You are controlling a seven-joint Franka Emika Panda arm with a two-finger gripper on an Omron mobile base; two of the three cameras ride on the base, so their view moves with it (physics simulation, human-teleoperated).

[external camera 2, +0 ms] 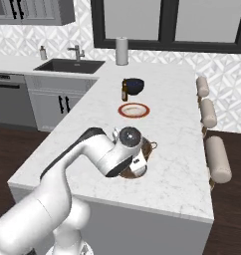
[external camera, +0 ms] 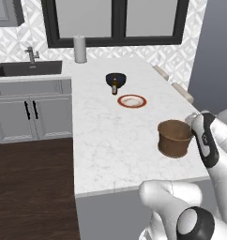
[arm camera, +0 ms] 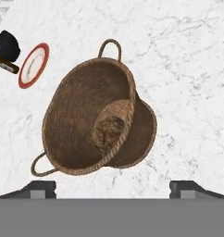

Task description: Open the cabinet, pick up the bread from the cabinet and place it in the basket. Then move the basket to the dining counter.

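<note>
Gripper hangs wide open, empty, off to one side of your basket on the tabletop; bread lies inside. Basket looks light, stiff; grab rim or side handle.

Dark wood floor lies below grey lower cabinets and a dark sink with a tap, backed by patterned wall tiles and a black-framed window.
</note>
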